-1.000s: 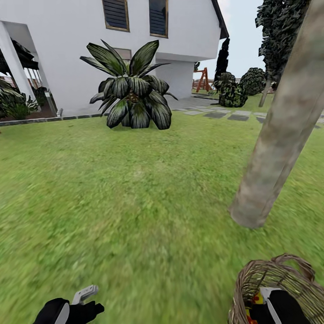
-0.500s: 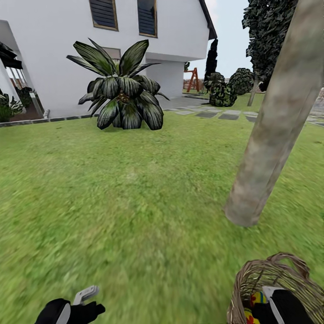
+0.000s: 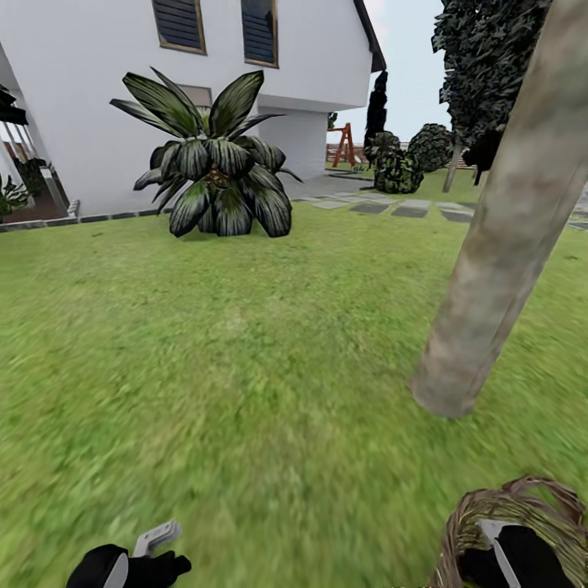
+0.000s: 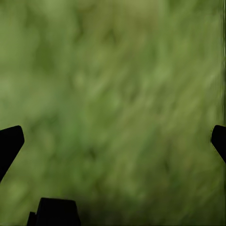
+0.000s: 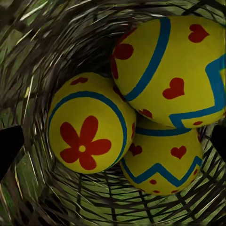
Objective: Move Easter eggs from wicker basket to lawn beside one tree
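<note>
Three yellow Easter eggs lie together in the bottom of the wicker basket (image 5: 42, 42): one with a red flower (image 5: 87, 125), one with red hearts and a blue band (image 5: 169, 70), one with a blue zigzag (image 5: 162, 165). My right gripper (image 5: 113, 143) hangs open above them, touching none. In the head view the basket (image 3: 490, 506) stands on the lawn (image 3: 245, 367) at the bottom right, with my right wrist (image 3: 514, 559) reaching into it. The tree (image 3: 490, 278) rises just beyond the basket. My left gripper (image 3: 155, 541) is open over bare grass (image 4: 113, 94).
A short broad-leaved palm (image 3: 216, 163) grows at the far edge of the grass before a white house (image 3: 98, 98). Grey paving slabs (image 3: 392, 208) and dark bushes (image 3: 408, 159) lie at the back right. Open grass stretches left of the tree.
The whole view has swung slightly to the right. The basket now sits lower at the picture's edge. My left gripper holds the same pose.
</note>
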`<state>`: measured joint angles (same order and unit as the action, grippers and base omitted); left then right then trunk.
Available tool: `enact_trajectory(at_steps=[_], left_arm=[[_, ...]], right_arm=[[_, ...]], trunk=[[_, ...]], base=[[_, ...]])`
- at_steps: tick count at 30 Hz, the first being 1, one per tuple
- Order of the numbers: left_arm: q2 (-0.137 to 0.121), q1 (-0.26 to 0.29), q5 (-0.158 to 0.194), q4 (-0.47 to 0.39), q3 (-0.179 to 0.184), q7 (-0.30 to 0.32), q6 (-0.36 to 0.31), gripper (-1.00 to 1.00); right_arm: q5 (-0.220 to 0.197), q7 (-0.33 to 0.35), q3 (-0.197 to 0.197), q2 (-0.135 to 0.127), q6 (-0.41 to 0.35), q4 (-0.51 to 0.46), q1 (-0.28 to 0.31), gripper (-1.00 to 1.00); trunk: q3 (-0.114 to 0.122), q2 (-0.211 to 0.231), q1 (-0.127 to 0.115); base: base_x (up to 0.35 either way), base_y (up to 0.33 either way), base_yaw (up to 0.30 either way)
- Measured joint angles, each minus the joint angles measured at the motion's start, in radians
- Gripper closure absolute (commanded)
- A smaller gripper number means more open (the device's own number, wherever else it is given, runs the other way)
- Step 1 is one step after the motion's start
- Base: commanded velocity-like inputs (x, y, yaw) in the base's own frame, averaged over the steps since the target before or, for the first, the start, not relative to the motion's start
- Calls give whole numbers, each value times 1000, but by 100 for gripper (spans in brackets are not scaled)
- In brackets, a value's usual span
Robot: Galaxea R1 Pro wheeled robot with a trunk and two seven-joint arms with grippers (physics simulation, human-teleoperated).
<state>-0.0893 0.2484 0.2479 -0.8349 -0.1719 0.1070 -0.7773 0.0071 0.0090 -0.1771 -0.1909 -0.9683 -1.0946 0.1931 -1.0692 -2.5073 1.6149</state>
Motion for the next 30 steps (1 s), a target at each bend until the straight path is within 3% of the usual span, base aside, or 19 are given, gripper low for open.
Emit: enact_trajectory(at_steps=[8,23,26,27,30], left_arm=[[8,0,0,0,0,0,0,-100],[8,0,0,0,0,0,0,-100],[8,0,0,0,0,0,0,-100],[8,0,0,0,-1,0,0,-100],[9,0,0,0,-1,0,0,-100]], right_arm=[[0,0,-7,-1,-1,-5,0,-100],[1,1,-19,-5,0,-9,0,-100],[-7,38,-77,-30,1,-9,0,-100],[-15,122,-119,-45,2,-9,1,-100],[-17,223,-147,-69,6,-8,0,-100]], trunk=[[0,0,0],[0,0,0],[0,0,0],[0,0,0],[0,0,0]], base=[[2,0,-229],[0,0,-8],[0,0,0],[0,0,0],[0,0,0]])
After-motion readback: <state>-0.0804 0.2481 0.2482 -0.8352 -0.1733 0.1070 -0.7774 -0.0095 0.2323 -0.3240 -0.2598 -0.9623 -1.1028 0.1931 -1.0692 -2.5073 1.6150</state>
